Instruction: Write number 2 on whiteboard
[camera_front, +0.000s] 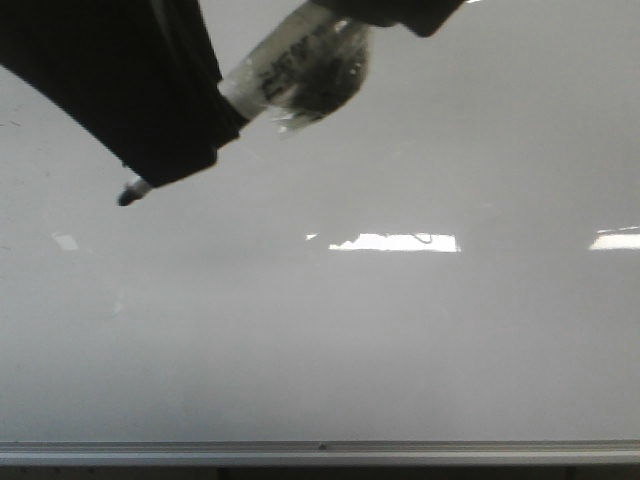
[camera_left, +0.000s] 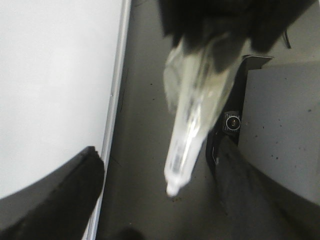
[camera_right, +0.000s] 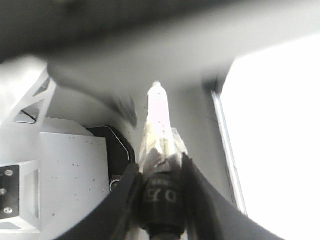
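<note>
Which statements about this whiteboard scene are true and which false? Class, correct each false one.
1. The right claw grips the marker. True.
2. A digit 2 is already written on the whiteboard. False: no digit shows on the part of the board in the front view.
3. The left claw is clamped shut on the marker. False: its fingers stand wide apart, with the marker between them and untouched.
4. A silver rail runs along the whiteboard's lower edge in the front view. True.
</note>
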